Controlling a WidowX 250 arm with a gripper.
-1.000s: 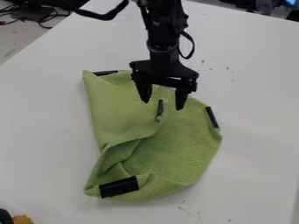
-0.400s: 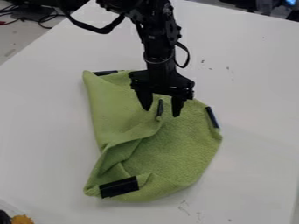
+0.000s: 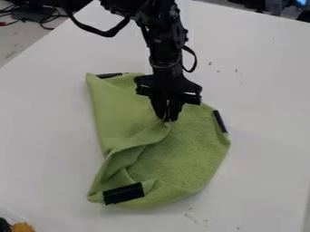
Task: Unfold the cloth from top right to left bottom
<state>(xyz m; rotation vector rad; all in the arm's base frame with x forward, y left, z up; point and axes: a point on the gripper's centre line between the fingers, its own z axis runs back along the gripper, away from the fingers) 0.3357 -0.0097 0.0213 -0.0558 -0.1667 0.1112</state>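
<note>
Textured green cloth (image 3: 194,154) w/ black rect. patches (image 3: 123,194), part-folded, is laid at ctr. of smooth white surface (image 3: 266,90); raised fold (image 3: 158,131) is pinched betw. nearly closed jaws of gripper (image 3: 167,119).

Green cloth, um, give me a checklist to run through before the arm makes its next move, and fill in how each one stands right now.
1. Gripper at the cloth's raised inner fold: ok, its tips are down at the fold's point.
2. Fingers closed: ok, they are drawn close together there.
3. Grip secure: cannot tell, the fingers hide whatever is pinched between them.
4. Cloth resting on the table: ok.
5. Cloth spread flat: not ok, creases run from the gripper toward the black strip at lower left.
6. Orange item apart from the cloth: ok, it sits in the view's bottom left corner.
</note>
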